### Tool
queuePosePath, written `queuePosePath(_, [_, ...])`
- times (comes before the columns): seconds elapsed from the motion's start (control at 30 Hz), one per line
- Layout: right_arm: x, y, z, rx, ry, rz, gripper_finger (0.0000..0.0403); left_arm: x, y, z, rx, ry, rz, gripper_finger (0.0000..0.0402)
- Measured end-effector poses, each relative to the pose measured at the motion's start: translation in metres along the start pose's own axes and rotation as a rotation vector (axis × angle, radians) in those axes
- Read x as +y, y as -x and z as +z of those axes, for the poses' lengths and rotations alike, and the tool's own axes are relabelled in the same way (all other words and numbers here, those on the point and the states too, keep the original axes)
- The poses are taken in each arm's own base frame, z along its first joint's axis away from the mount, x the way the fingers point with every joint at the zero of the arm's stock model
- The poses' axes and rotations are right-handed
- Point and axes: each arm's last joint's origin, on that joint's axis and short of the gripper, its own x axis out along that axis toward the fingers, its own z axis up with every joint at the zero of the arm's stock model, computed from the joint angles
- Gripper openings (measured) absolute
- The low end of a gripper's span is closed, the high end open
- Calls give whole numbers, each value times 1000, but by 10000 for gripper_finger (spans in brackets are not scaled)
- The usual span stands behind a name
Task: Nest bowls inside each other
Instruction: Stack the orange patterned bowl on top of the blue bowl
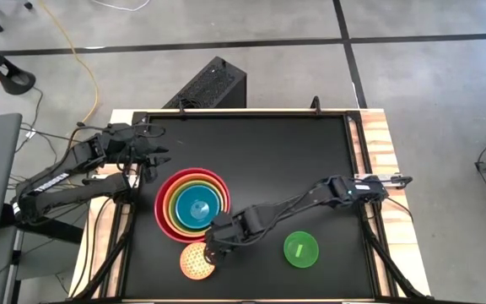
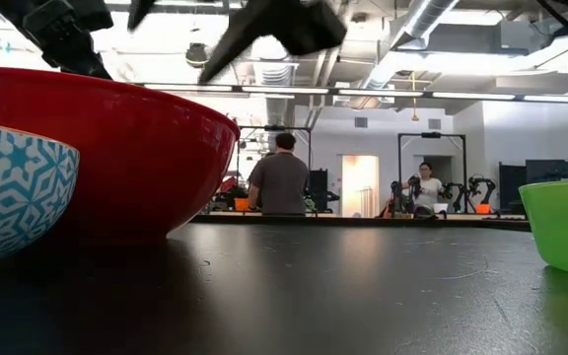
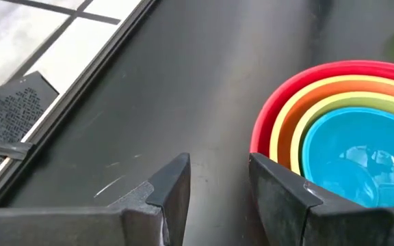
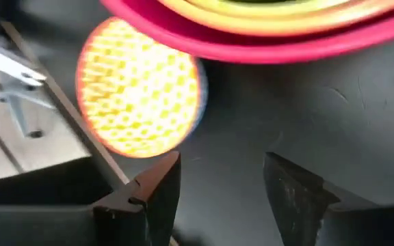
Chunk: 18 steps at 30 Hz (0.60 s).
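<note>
Four bowls sit nested on the black table left of centre: red [image 1: 164, 207] outermost, then orange, lime-green and blue [image 1: 196, 207] [image 3: 351, 147]. A dotted yellow bowl [image 1: 196, 261] [image 4: 139, 89] rests on its base near the front edge, just in front of the stack. A small bright green bowl [image 1: 301, 250] [image 2: 565, 222] stands alone to the right. My right gripper [image 1: 212, 248] [image 4: 221, 188] hovers open between the stack and the yellow bowl, touching nothing. My left gripper [image 1: 153, 155] [image 3: 217, 181] waits open above the table, just beyond the stack's far left.
A black perforated box [image 1: 212, 84] stands on the floor beyond the far edge. The table's raised rim [image 1: 357, 143] runs along its sides. Bare black table top lies across the far and right parts. In the low view, people stand in the room behind.
</note>
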Motion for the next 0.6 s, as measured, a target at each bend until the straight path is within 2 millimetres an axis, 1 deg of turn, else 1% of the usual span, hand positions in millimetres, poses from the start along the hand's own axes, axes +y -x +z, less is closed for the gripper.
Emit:
queuePosePath(0.07, [1,-17,1,-7,-8,10,221,0,-1,0,6,1,0,140])
queuePosePath(0.17, [4,-36,-1,-17,9,40,221,0,-4,0,22,15,-2,140])
queuePosePath(0.37, [10,-53,-12,-78,41,46,221,1,-7,0,49,56,-4,140])
queuePosePath(0.6, [10,-85,-15,-107,59,64,221,0,-8,-1,61,108,-5,140])
